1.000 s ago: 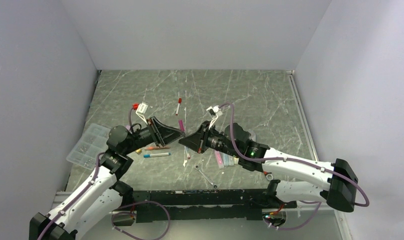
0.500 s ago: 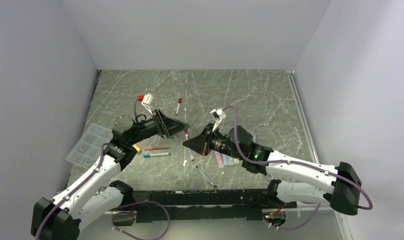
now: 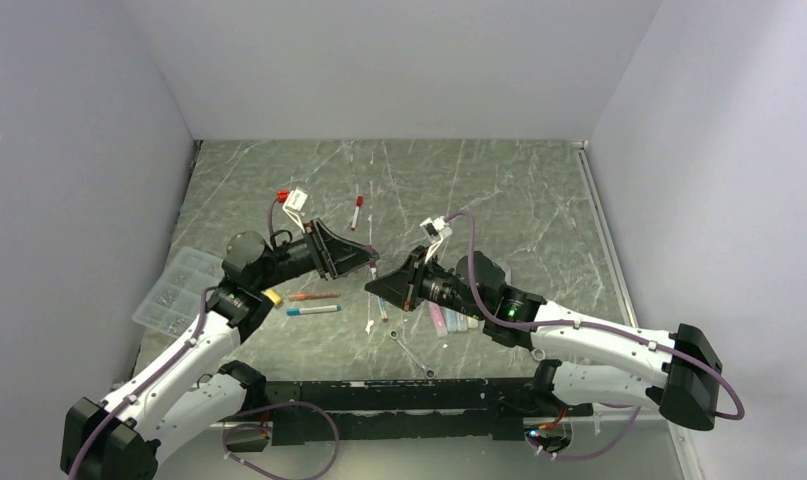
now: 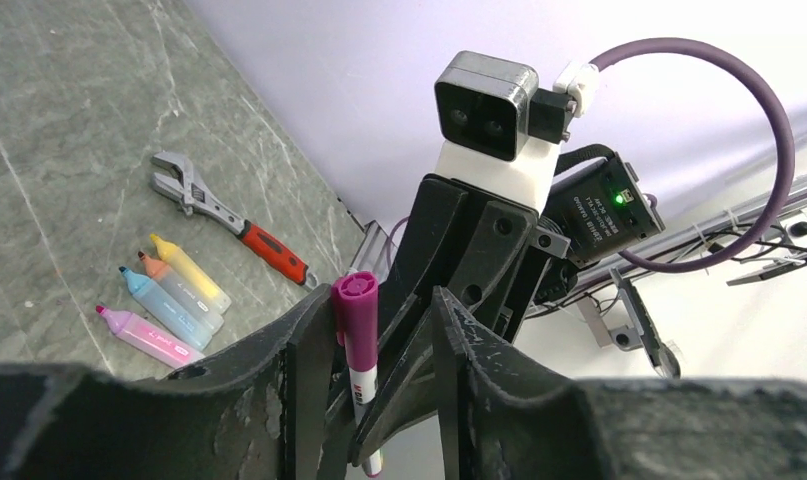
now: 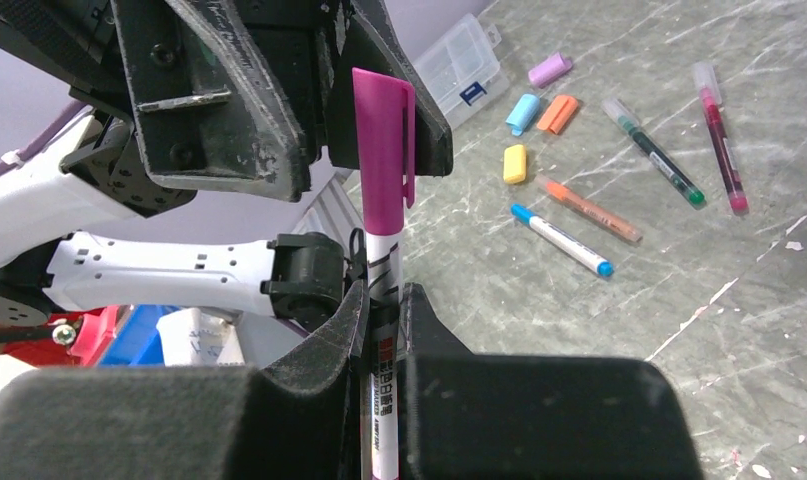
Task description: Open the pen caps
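while right pincer (image 5: pixel 384 297) clamps marker barrel (image 5: pixel 384 258), left pincer (image 4: pixel 379 306) gapes around magenta cap (image 4: pixel 354 302); contact unclear.

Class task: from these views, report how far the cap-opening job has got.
Done: four loose caps lie by the box, and four highlighters show bare tips. In hand: the right gripper clamps the magenta pen, its cap still on; the left gripper, jaws open, flanks that cap. Left: pulling it off; the far red pen is too small to judge.
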Motion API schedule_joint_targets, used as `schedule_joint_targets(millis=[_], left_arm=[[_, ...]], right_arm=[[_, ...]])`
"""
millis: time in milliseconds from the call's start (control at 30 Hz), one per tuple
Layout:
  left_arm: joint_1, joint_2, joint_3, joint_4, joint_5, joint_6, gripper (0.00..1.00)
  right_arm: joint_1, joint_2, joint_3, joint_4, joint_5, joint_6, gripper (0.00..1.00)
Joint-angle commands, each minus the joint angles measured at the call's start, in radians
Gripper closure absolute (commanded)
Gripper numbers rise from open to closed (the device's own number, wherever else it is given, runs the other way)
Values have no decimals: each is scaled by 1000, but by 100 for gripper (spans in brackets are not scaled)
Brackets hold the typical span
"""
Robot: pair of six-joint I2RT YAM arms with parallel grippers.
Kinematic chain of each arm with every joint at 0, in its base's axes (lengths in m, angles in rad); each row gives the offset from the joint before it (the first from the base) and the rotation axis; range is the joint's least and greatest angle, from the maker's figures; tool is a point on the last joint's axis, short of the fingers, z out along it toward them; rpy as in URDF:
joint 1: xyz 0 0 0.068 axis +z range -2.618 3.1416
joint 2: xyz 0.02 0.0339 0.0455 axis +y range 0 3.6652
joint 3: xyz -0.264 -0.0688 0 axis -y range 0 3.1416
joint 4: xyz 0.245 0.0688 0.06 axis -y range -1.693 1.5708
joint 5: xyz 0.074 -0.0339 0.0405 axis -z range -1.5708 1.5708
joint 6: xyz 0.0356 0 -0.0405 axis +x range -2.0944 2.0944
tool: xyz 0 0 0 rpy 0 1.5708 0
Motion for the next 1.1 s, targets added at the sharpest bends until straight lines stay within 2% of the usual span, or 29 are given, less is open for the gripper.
schedule_joint_targets(millis=[0,133,267,433,567,633,700,833,933,1067], left_arm=[[-17,-2,-2,50,36,2,58],[-26,1,-7,48,30,4,73],[-34,11,-16,66,31,-8,79],[-43,21,-5,52,37,1,73],[-48,26,-3,50,41,3,60],[-50,28,-5,51,42,3,61],[-52,28,-5,47,37,4,70],[-53,18,-4,29,19,13,100],[-52,6,2,0,-13,23,100],[-50,-33,69,-123,-141,94,100]], right_arm=[[-2,-11,2,21,23,-6,100],[-2,-8,3,20,28,-4,100],[-2,-6,5,18,31,-3,100],[-2,-4,3,18,35,-1,100],[-2,-2,3,18,40,0,100],[-2,-2,3,16,42,0,100],[-2,-1,5,17,41,-1,100],[-2,2,3,14,39,-1,100],[-2,-4,-5,8,31,0,100],[0,-39,-65,-16,30,11,100]])
